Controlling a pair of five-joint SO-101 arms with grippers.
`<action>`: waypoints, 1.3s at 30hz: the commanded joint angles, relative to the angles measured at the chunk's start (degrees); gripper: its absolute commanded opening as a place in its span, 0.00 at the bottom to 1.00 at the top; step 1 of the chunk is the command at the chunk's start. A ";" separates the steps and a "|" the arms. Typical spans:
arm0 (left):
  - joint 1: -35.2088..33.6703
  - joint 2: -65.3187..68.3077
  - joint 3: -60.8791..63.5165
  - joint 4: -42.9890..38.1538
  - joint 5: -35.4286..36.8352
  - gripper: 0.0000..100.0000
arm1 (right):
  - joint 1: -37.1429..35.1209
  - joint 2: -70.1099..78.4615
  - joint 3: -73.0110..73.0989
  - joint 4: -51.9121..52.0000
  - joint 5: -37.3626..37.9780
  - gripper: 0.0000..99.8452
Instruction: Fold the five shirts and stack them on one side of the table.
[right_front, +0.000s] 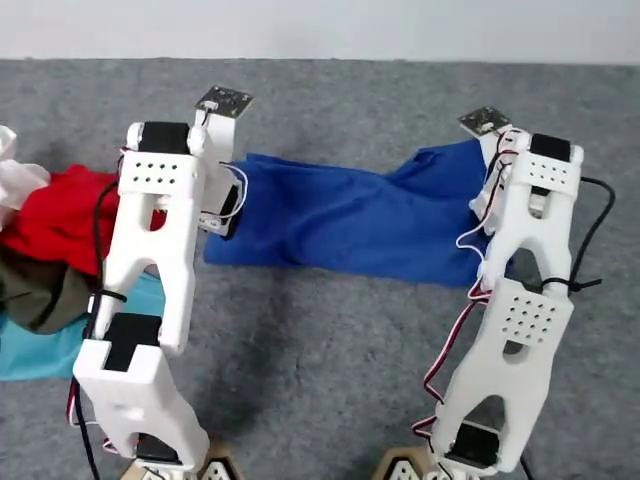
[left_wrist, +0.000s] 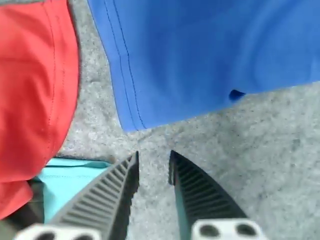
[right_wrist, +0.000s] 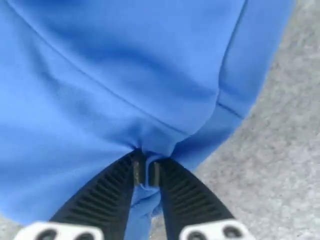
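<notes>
Blue shirt: here's the blue shirt (right_front: 345, 220), stretched out crumpled across the far half of the worktop (right_front: 330, 350), running between the two arms.
Right pincer: the right pincer (right_wrist: 146, 159) is clamped tight on a pinched fold of that blue shirt, and the cloth bunches up right at the tips. From the high view this grip sits at the shirt's right end, tucked under the right arm (right_front: 525, 260).
Left pincer: the left pincer (left_wrist: 152, 159) shows just a narrow gap, with nothing between the fingers. It hangs over bare grey worktop, just beside the hemmed corner at the blue shirt's left end, close but not touching the cloth.
Left arm: the left arm (right_front: 150, 270) is stretched forward along the left side, with its wrist at the blue shirt's left edge.
Pile on the left: off at the left edge lies a loose heap. The red shirt (right_front: 55, 215) is on top towards the back, with an olive shirt (right_front: 40, 290) in front of it. A teal shirt (right_front: 40, 352) lies flat underneath at the near side, and a bit of white shirt (right_front: 15, 175) is at the far corner.
Gap: a strip of grey worktop separates the red shirt from the blue one, clear to see from the left wrist.
</notes>
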 joint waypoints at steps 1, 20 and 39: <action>-0.09 -3.08 -0.13 1.23 -0.62 0.10 | 0.48 -0.92 -0.53 -1.80 -0.09 0.01; 0.35 -3.34 5.58 1.23 -0.62 0.10 | 3.56 2.68 -10.99 4.09 -0.09 0.24; 0.44 -2.64 10.51 1.23 -0.88 0.10 | 6.11 -3.21 -7.47 16.75 3.16 0.25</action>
